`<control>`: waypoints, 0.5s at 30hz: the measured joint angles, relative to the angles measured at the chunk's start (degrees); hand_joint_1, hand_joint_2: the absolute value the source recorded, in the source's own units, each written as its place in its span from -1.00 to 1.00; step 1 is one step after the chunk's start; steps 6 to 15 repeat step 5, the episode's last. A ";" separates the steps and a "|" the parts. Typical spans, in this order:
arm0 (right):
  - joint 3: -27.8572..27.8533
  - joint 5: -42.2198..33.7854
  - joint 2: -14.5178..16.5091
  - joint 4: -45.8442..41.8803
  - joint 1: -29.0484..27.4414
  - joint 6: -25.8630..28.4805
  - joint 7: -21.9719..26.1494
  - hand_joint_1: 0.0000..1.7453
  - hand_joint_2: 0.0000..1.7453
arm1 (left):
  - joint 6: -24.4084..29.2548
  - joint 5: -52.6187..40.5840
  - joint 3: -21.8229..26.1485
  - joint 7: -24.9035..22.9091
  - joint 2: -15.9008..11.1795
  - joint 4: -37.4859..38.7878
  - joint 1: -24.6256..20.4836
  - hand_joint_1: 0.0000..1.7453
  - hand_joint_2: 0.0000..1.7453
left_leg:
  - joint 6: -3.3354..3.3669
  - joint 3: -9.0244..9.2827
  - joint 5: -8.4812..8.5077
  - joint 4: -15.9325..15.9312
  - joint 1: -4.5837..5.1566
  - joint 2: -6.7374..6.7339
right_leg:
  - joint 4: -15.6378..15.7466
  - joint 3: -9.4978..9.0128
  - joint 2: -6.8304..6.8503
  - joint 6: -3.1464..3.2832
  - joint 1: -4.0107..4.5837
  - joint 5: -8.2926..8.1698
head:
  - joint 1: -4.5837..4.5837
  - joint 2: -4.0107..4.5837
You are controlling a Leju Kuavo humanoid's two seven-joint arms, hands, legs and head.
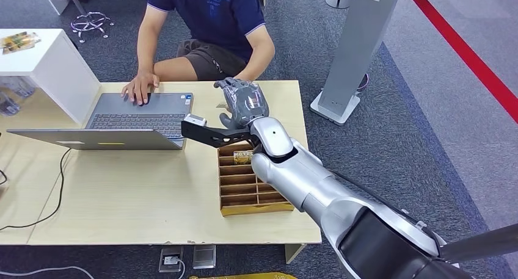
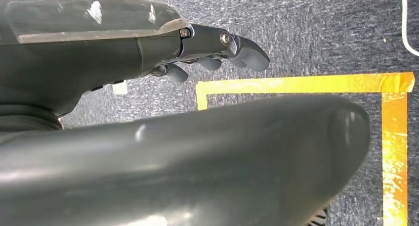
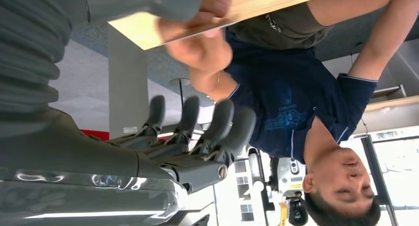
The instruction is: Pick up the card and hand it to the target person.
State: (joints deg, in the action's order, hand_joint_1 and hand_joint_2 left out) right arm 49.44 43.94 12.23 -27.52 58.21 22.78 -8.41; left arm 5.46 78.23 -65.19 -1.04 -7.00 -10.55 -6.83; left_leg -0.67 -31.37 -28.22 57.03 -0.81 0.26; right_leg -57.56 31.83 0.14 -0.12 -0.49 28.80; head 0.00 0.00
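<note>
My right hand point(image 1: 244, 102) is raised over the far edge of the table point(image 1: 153, 193), just in front of the seated person point(image 1: 207, 16). In the right wrist view its thumb point(image 3: 148, 3) and fingers point(image 3: 202, 124) stand wide apart with nothing between them. The person's blurred hand point(image 3: 202, 45) is close by the thumb. A card with dark print point(image 1: 242, 155) stands in a far slot of the wooden slotted box point(image 1: 253, 190) under my forearm. My left hand point(image 2: 217, 53) hangs over the carpet, fingers loosely bent, holding nothing.
An open laptop point(image 1: 140, 117) sits left of the box, with the person's other hand point(image 1: 140, 86) on it. A white cabinet point(image 1: 55, 65) stands at the table's left. A grey floor stand point(image 1: 354, 53) and a red floor line point(image 1: 470, 53) lie to the right. Yellow tape point(image 2: 296, 83) marks the carpet.
</note>
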 joint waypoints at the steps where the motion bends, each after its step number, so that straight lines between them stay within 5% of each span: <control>1: -0.25 -0.16 -0.11 -0.33 0.00 0.30 0.20 -1.00 1.00 | 0.08 0.12 0.04 -0.09 0.04 -0.01 0.00 -1.00 -1.00 | 0.00 -0.01 0.00 0.01 0.00 0.01 | -0.01 0.01 0.01 0.00 0.00 0.00 | 0.00 0.00; 15: -1.95 -1.20 -1.07 -3.22 0.08 2.21 0.97 -1.00 1.00 | 0.26 0.63 0.03 -0.33 0.08 -0.04 0.00 -1.00 -1.00 | 0.00 -0.03 0.01 0.02 0.00 0.02 | -0.01 0.02 0.02 0.00 0.00 0.00 | 0.00 0.00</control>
